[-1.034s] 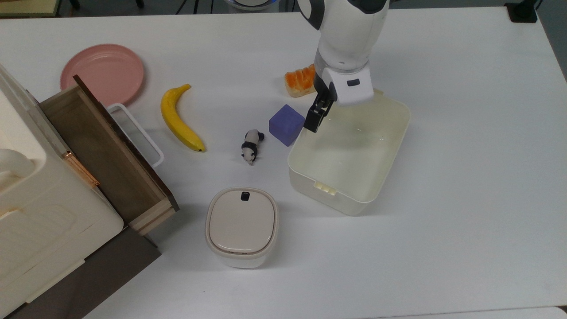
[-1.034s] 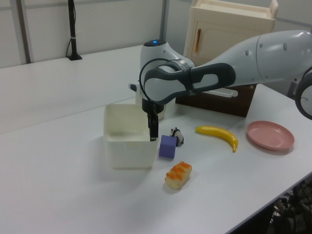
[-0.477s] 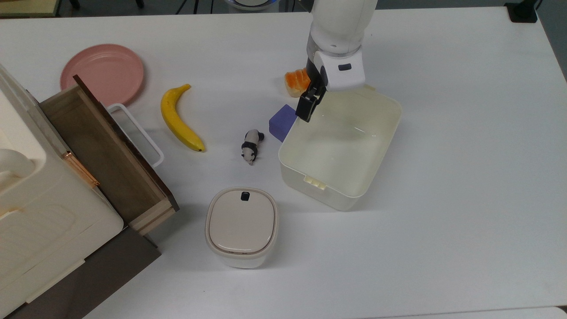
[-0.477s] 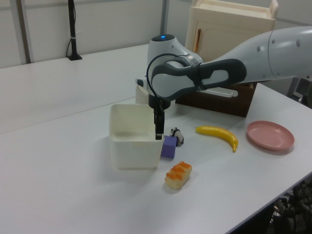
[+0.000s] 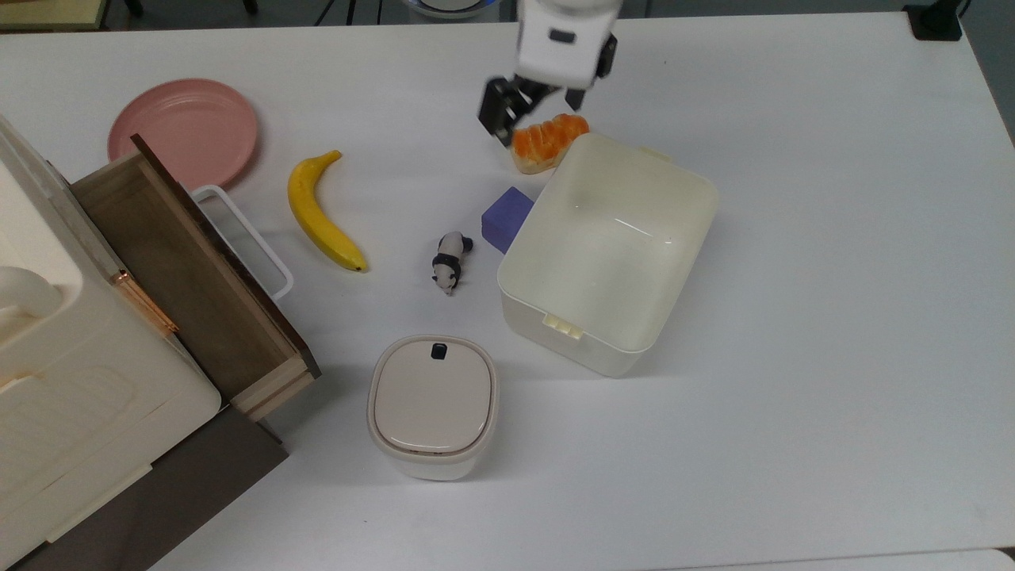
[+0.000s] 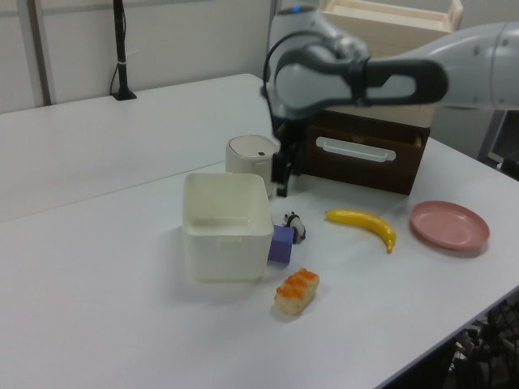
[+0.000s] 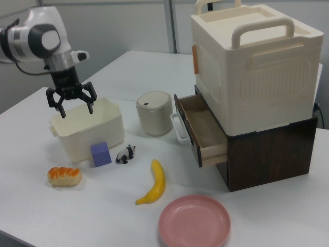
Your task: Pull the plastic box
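Note:
The plastic box (image 5: 610, 238) is a large cream lidless tub standing empty on the white table, right of centre in the top view. It also shows in the left view as the plastic box (image 6: 223, 239) and in the right view as the plastic box (image 7: 87, 131). My gripper (image 5: 535, 111) hangs open in the air above the box's far corner, clear of the rim, with nothing between its fingers. The right view shows the gripper (image 7: 74, 105) with spread fingers just above the box's back edge. In the left view the gripper (image 6: 284, 174) hangs behind the box.
A purple cube (image 5: 507, 216) touches the box's left wall in the top view. An orange bread piece (image 5: 547, 141) lies at its far corner. Also nearby are a toy panda (image 5: 450, 262), a banana (image 5: 321, 212), a pink plate (image 5: 184, 131), a lidded container (image 5: 433, 404) and an open wooden drawer (image 5: 182, 270).
The box slid towards the top view's left, up against the purple cube. My gripper then left the box's rim, rose and moved towards the top view's top left, fingers spread.

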`<action>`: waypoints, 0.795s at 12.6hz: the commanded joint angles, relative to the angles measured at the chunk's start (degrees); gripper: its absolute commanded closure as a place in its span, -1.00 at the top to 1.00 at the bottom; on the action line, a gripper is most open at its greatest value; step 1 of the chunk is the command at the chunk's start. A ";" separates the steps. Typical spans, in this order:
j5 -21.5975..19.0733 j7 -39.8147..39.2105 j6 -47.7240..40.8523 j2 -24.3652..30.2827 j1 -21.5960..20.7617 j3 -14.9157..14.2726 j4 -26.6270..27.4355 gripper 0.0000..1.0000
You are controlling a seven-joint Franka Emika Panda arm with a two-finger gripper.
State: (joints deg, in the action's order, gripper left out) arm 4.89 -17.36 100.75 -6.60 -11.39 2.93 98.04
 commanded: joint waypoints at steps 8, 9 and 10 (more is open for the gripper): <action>-3.73 22.90 -8.38 8.98 12.96 -0.21 -1.27 1.00; -4.88 22.90 -8.29 9.06 13.58 -0.38 -1.27 1.00; -4.98 22.90 -8.12 9.24 13.76 -0.47 -1.36 1.00</action>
State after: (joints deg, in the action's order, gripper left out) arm 1.77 4.24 92.65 1.60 1.59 2.81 95.98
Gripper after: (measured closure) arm 0.000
